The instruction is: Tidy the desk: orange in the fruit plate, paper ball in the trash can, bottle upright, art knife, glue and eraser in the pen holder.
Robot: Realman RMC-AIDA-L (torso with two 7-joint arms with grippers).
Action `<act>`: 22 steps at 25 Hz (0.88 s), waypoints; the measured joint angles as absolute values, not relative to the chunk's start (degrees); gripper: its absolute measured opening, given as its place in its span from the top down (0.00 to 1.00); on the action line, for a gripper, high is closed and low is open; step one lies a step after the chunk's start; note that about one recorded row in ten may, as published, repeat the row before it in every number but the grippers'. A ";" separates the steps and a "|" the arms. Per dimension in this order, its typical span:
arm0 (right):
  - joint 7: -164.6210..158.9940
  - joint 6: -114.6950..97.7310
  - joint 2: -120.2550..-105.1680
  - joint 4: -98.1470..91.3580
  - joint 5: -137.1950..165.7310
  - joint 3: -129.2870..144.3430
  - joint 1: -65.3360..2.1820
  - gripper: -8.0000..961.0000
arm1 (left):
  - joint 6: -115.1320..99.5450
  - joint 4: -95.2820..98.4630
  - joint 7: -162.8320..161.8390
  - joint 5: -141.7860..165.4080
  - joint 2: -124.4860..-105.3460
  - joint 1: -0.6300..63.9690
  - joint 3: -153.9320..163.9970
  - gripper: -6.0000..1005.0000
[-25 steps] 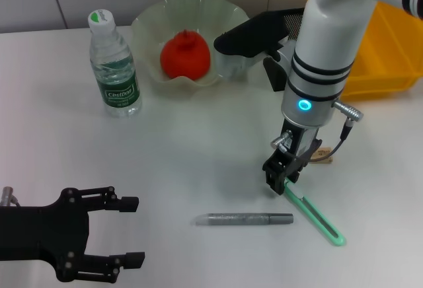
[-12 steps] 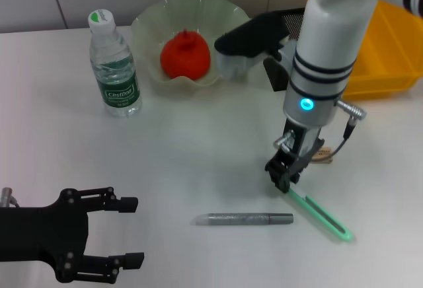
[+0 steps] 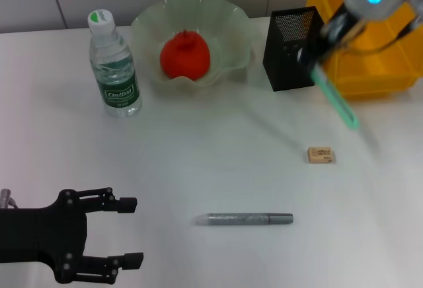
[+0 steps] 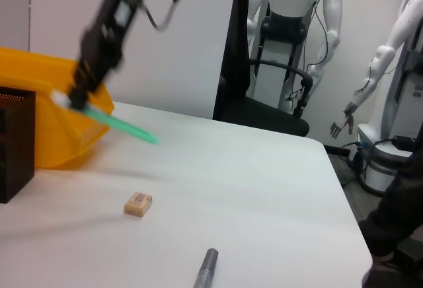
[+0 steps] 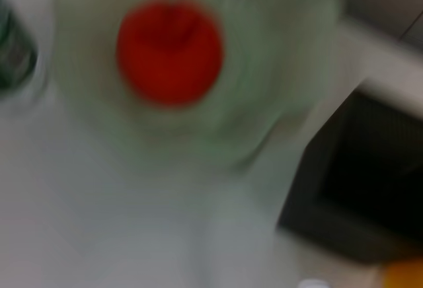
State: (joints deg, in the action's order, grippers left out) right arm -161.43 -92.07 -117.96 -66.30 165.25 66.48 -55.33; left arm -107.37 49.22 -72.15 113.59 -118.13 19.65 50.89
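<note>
The right gripper point(image 3: 316, 60) is hanging in the air just beside the black mesh pen holder point(image 3: 291, 49), on the side toward the yellow bin point(image 3: 383, 57). Its fingers are closed on one end of the green art knife point(image 3: 334, 96), which is sticking out slantwise and downward, clear of the desk point(image 3: 198, 162). From the left wrist view, the same knife point(image 4: 119, 121) is showing as a green streak in front of the bin.

The eraser point(image 3: 320, 155) is lying flat on the desk, well in front of the pen holder. The grey glue stick point(image 3: 243, 219) is lying on its side further forward still. The orange point(image 3: 186, 55) is sitting in the pale green fruit plate point(image 3: 225, 20), just beside the pen holder, and the water bottle point(image 3: 114, 67) is standing upright to the left of the plate.

The left gripper point(image 3: 122, 230) is hanging in the air, far from the pen holder, its fingers spread wide and holding nothing.
</note>
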 joint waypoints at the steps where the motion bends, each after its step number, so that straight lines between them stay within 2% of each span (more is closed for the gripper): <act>1: -160.09 -91.52 -117.81 -68.03 165.02 64.51 -54.67 0.81 | -107.35 49.21 -72.16 113.56 -118.13 19.64 50.89 0.19; 11: -146.06 -79.33 -116.89 -74.29 147.57 50.65 -48.64 0.80 | -107.29 49.03 -72.55 113.54 -118.13 19.81 50.89 0.19; 22: -131.25 -67.71 -117.75 -72.31 132.70 50.67 -41.79 0.79 | -107.25 48.43 -72.72 113.56 -118.12 19.87 50.09 0.19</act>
